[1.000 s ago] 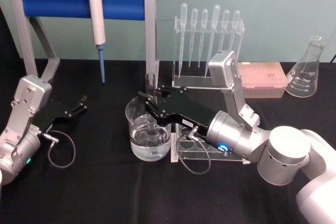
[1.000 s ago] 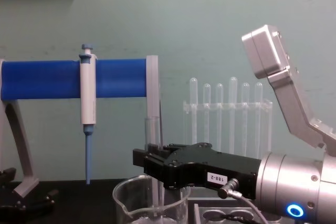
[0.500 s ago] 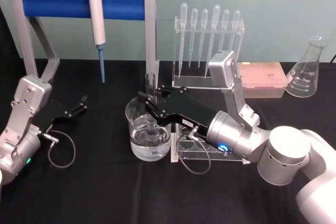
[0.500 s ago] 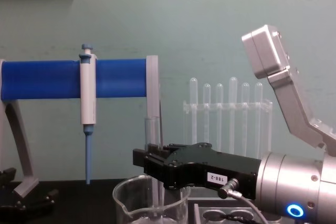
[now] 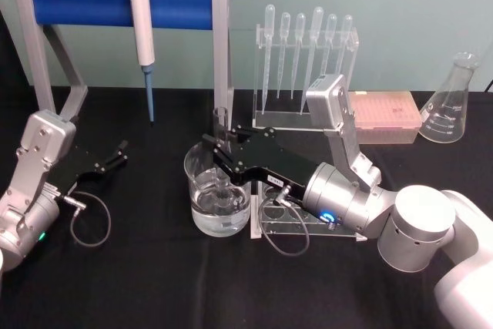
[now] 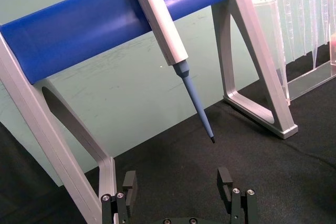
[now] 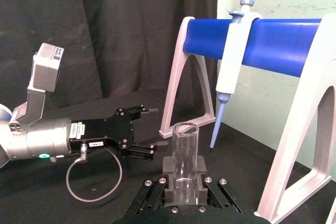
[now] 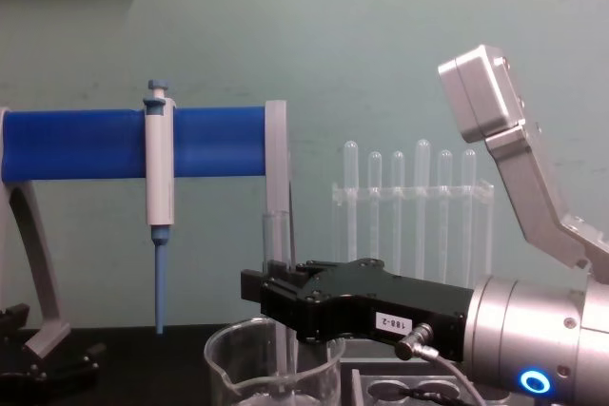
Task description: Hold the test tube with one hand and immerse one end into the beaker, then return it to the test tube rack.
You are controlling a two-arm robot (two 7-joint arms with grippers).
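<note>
over the beaker: tube upright in your right hand, rack just to its right

on the black bench (image 5: 154,283), your right hand (image 5: 222,149) reaches in from the right, and it is by far the nearer of the two. it is clamped on the test tube (image 5: 221,119). in the right wrist view the tube (image 7: 185,153) stands straight up between the pads, open rim on top. your left hand (image 5: 114,158) lies parked near the bench's left edge with its fingers (image 6: 224,178) spread and nothing between them.

the beaker (image 5: 218,198) sits directly below the right hand, holding clear water (image 5: 219,212) to roughly a third of its height. the tube's long axis is vertical and runs down inside the beaker's rim. its rounded end looks to be at or just under the water, though the glass makes that hard to call.

the test tube rack (image 5: 302,226) stands just beside the beaker on its right, under your right wrist, and its wells (image 8: 400,389) look empty. so the return is probably a straight lift to clear the rim, then a short shift right, keeping the tube upright.
</note>
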